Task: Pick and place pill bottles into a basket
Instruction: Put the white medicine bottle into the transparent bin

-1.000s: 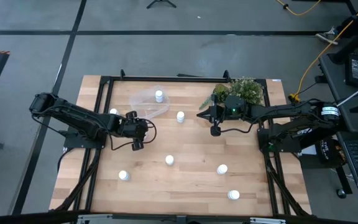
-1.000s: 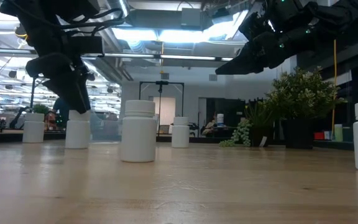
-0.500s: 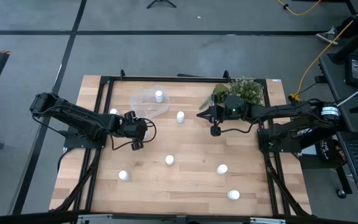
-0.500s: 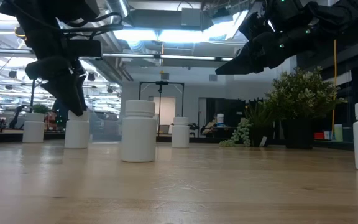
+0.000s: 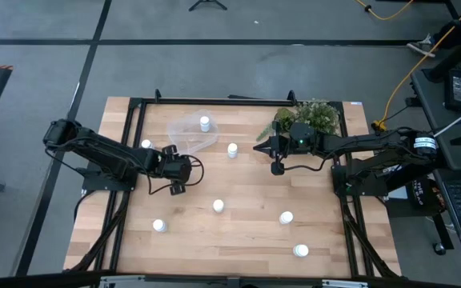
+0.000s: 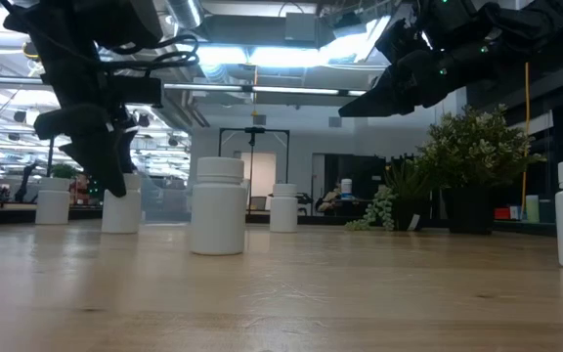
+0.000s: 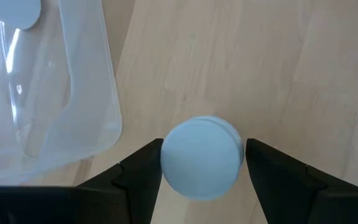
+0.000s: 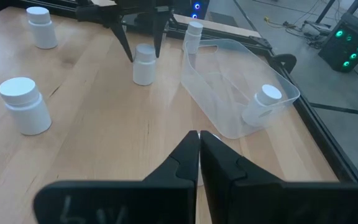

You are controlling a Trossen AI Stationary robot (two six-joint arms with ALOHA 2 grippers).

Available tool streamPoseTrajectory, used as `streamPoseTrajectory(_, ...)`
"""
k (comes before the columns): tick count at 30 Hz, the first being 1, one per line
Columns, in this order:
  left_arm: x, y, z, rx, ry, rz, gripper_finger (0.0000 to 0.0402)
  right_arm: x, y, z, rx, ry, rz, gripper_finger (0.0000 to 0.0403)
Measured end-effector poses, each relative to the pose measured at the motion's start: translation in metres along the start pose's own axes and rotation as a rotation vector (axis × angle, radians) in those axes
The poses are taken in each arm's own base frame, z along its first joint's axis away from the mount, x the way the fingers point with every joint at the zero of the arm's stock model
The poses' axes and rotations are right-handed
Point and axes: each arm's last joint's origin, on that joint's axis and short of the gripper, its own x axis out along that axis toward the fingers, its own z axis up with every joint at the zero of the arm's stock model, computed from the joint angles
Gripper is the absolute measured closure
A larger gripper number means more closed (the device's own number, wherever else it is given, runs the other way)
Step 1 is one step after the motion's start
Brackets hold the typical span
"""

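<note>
The left gripper point(image 5: 171, 152) has hardly moved in the high view over the last second, and in the low view it has sunk from beside the cap of a bottle to down around its body. Its fingers point(image 7: 143, 169) now stand open on either side of 1 pill bottle point(image 7: 202, 157), with a thin gap at each flank, so it is not gripping yet. I judge this as the end of the approach: the next step is to close on the bottle, then lift it.

That bottle stands upright on the table point(image 5: 246, 192), left of centre in the high view and just below the basket point(image 5: 190, 130), which sits at the upper left of the wooden top. Its long axis is vertical, cap up, so the left wrist view looks straight down on the round cap. The clear wall of the basket lies close beside it in that view, near but not touching.

1 bottle point(image 5: 205, 123) already rests inside the basket, also upright. 6 more stand loose on the table, all upright, spread from the left edge to the lower right.

The right gripper point(image 5: 256, 148) hangs above the table at upper centre, next to the green plant point(image 5: 314, 117), with its fingers closed on nothing. It appears to be waiting.
</note>
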Motion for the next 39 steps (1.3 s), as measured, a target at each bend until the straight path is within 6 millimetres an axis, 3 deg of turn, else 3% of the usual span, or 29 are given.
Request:
streamPoseTrajectory(15,0.0,0.0,0.0,0.001,-0.001,-0.006,0.0181,0.0,0.0,0.0,0.0,0.0,0.0,0.0384)
streamPoseTrajectory(20,-0.003,0.001,0.0,0.012,-0.015,-0.011,0.0212,0.0,0.0,0.0,0.0,0.0,0.0,0.0384)
streamPoseTrajectory(23,-0.007,0.002,0.001,0.006,-0.034,-0.019,0.0244,0.0,0.0,0.0,0.0,-0.001,0.0,0.0384)
streamPoseTrajectory(32,-0.026,0.009,0.002,-0.033,-0.123,-0.084,0.0244,0.0,0.0,0.0,0.0,-0.001,0.0,0.0384)
streamPoseTrajectory(39,-0.044,0.012,0.012,-0.081,-0.298,-0.182,0.0244,0.0,0.0,0.0,0.0,-0.001,0.0,0.0384)
